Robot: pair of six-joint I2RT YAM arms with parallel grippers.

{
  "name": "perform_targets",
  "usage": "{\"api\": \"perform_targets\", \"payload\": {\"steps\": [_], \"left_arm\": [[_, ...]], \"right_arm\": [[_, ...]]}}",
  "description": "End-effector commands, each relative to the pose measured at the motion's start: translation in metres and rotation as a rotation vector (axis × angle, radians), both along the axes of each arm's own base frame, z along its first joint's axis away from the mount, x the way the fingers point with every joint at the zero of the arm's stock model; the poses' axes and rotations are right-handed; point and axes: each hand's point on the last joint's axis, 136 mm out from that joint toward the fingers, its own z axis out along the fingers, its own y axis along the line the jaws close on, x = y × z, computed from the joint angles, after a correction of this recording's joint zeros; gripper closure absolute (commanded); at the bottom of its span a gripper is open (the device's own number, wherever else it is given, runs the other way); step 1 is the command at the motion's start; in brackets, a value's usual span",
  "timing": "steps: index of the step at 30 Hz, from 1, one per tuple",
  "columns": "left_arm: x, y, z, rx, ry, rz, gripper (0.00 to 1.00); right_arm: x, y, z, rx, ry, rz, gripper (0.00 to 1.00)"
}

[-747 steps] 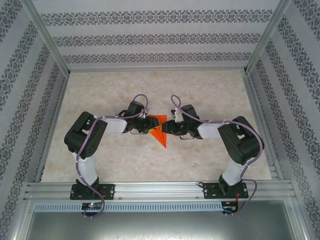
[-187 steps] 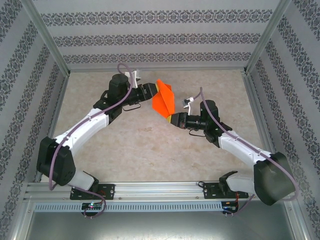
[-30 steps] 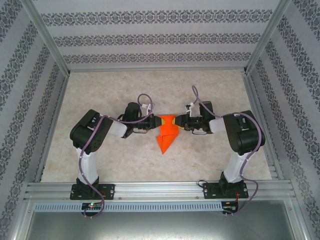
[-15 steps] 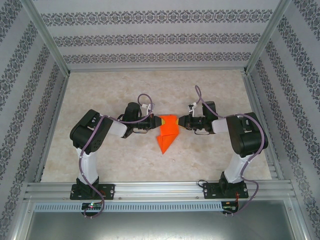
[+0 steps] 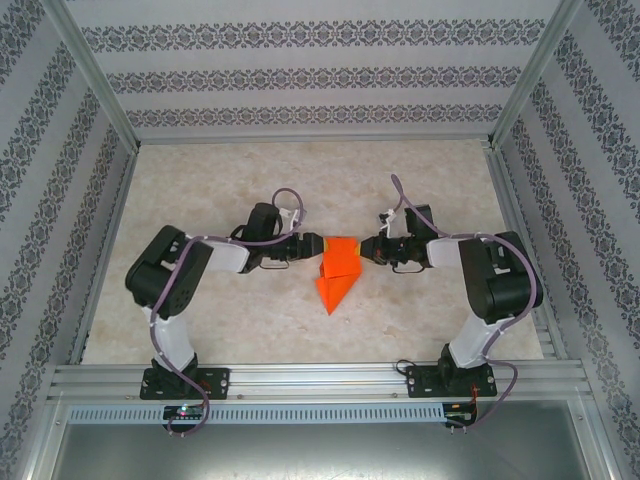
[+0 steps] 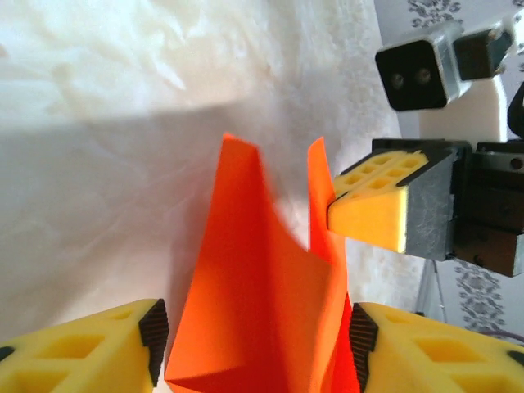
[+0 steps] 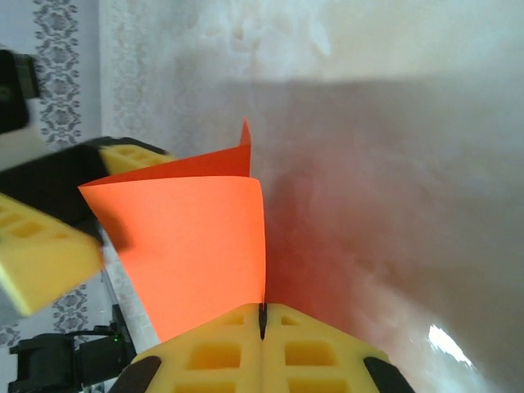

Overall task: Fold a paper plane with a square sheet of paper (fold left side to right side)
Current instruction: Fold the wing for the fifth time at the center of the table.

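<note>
Orange paper (image 5: 337, 272) sits near the middle of the tabletop (image 5: 220, 320), a touch nearer the front edge than the back. From above I read it as a folded shape, broad at its far end and narrowing to a point aimed at the front edge. Both arms are bent inward, tips facing each other across the broad end. Left claw (image 5: 313, 242) is at the paper's left side, and on its wrist camera its yellow fingers (image 6: 98, 352) are spread wide with the creased paper between them. I cannot tell whether either finger touches it. Right claw (image 5: 362, 250) is at the paper's right side. On its own camera the two pads are pressed together with no gap, and the paper's edge runs straight down into the seam (image 7: 262, 315), so I log it as pinching that edge. Seen from the wrists, the panels are lifted and bowed, not lying flat.
</note>
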Motion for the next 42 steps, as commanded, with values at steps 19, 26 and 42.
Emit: {"api": "perform_targets", "payload": {"steps": [19,26,42], "left_arm": [[-0.094,0.014,0.036,0.212,-0.073,0.029,0.39],[-0.120,0.002,0.050,0.324,-0.167,-0.006,0.39],[-0.116,-0.047,0.026,0.252,-0.072,-0.082,0.52]], "right_arm": [[-0.005,0.000,0.017,-0.121,0.028,-0.062,1.00],[-0.010,0.003,0.021,-0.159,0.035,-0.067,1.00],[-0.013,0.007,0.016,-0.209,0.045,-0.058,1.00]]}}
